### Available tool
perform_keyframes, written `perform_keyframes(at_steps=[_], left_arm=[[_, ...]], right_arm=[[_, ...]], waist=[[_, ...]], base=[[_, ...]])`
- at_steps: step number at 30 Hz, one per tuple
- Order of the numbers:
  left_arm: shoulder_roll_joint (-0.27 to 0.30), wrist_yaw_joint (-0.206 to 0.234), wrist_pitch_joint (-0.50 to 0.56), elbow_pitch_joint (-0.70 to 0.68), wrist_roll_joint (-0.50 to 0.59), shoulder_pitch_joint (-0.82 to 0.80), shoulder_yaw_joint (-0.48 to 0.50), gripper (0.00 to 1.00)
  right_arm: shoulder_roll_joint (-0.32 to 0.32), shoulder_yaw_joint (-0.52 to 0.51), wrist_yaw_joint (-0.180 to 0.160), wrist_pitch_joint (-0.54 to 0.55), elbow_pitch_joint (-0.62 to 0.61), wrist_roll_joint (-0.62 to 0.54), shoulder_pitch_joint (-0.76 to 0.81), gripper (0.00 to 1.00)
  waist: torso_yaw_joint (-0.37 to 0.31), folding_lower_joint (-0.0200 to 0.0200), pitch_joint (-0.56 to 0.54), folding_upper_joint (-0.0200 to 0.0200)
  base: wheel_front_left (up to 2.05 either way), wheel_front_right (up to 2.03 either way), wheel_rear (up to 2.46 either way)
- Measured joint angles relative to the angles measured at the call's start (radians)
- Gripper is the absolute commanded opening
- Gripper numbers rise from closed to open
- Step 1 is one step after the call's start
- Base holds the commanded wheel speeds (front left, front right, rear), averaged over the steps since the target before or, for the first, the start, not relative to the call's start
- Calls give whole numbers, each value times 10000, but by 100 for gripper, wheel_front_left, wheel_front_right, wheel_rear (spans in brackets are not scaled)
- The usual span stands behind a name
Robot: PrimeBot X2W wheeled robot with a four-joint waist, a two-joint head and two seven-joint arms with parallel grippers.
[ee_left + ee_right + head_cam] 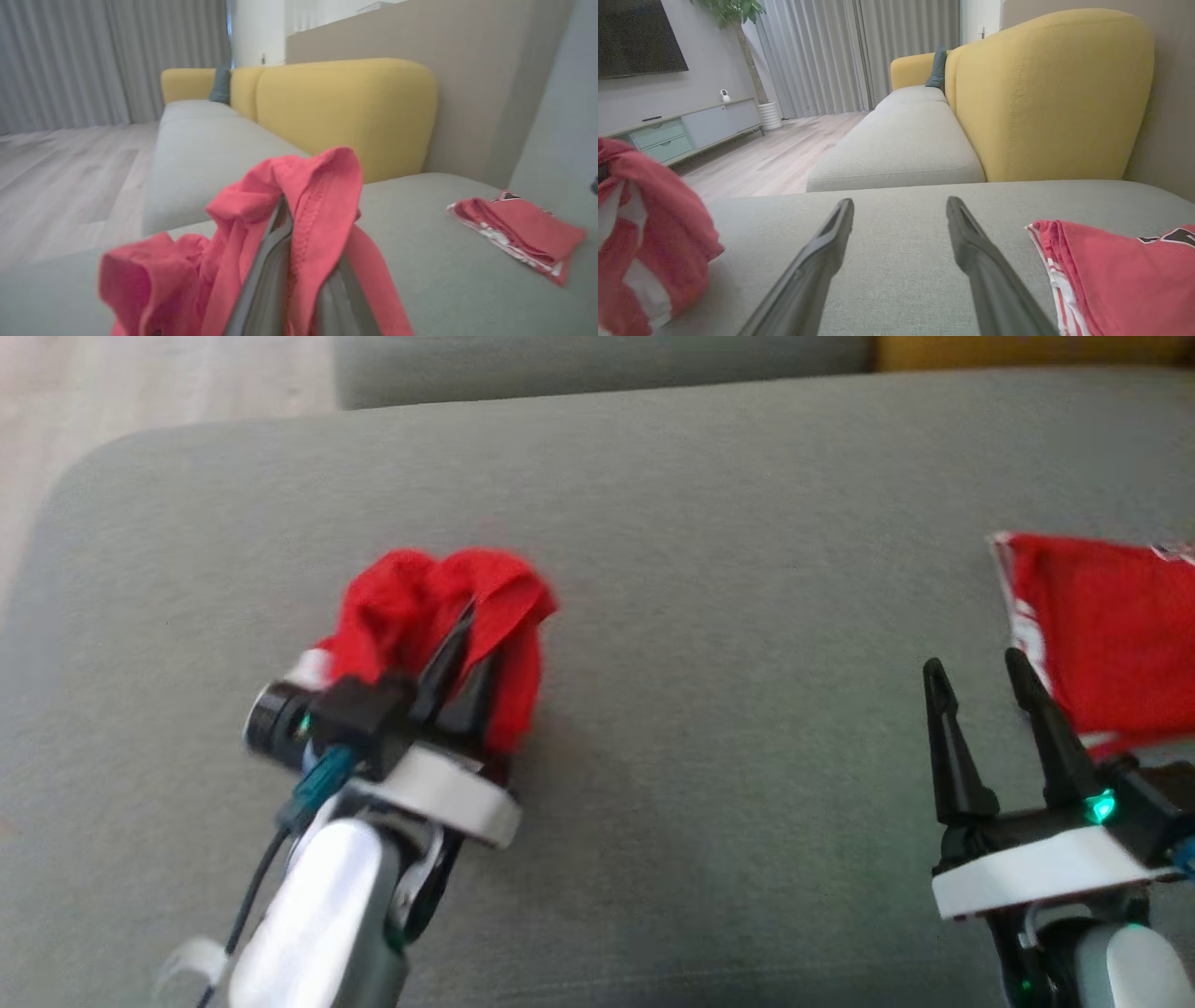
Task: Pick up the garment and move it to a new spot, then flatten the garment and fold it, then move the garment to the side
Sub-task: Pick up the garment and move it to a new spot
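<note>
Nearest me, toward the front edge of the grey seat cushion (700, 859), my left gripper (459, 649) is pinching the crumpled red garment (411, 607). Its two dark fingers are pressing together with cloth bunched over and around them. Toward the front right corner my right gripper (973, 665) is standing spread wide and holding nothing. Its tips are just beside a folded red garment (1106, 625) that is lying flat at the cushion's right edge. The crumpled garment is sitting left of the cushion's middle, well apart from the folded one. Through the blur I cannot tell whether its lower folds are touching the fabric.

I am reading this as the pick-up-and-move step. The left wrist view is showing mostly a hem (322, 196) draped over the fingers (266, 275), so I am judging that a slack pinch could let it slide off, and I am favouring a firm one. I am aiming for the bare middle of the cushion, clear of the folded piece, where there is room to spread the cloth. I am leaving the right gripper spread, ready to take a second edge. Farther on, the cushion's back edge is meeting a second grey cushion (901, 154) and the yellow backrest (1055, 93). I am planning to stop short of both.
</note>
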Motion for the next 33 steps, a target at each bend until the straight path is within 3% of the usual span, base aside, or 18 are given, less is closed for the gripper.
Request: perform_keyframes(at_steps=[6, 10, 19, 20, 21, 22, 28, 33], left_arm=[[-265, -270, -280, 451, 0, -1659, -1078, 0], [-290, -483, 167, 1570, -8, -1980, -1764, 0], [-274, -757, 817, 2922, -94, -1968, -3080, 0], [-267, -759, 796, 2930, -98, -1966, -3185, 32], [-263, -802, 658, 2922, -148, -1966, -3231, 32], [-259, -805, 510, 2899, -234, -1965, -3269, 100], [-128, -821, -591, 2130, -652, -1593, -3452, 100], [169, -190, -911, 1442, -917, -1015, -2683, 100]], right_arm=[[2, -54, 0, -295, 117, 334, -178, 100], [2, -44, 0, -589, 326, 520, -266, 100], [2, -46, 0, -884, 719, 654, -622, 100], [2, -50, 0, -884, 761, 654, -625, 100], [2, -31, 0, -886, 775, 652, -633, 100], [2, -25, 0, -886, 792, 652, -645, 100], [2, -29, 0, -853, 880, 451, -751, 100], [0, -44, 0, -585, 851, 272, -734, 100]], waist=[[-1066, 0, 589, 0], [-1578, 0, 1193, 0], [-2028, 2, 2017, 0], [-1978, 2, 2030, 0], [-1912, 1, 2021, 0], [-1839, 1, 1997, 0], [-1222, 1, 1547, 0], [-681, 1, 1091, 0]], base=[[0, 0, 0], [0, 0, 0], [0, 0, 0], [0, 0, 0], [0, 0, 0], [0, 0, 0], [0, 0, 0], [0, 0, 0]])
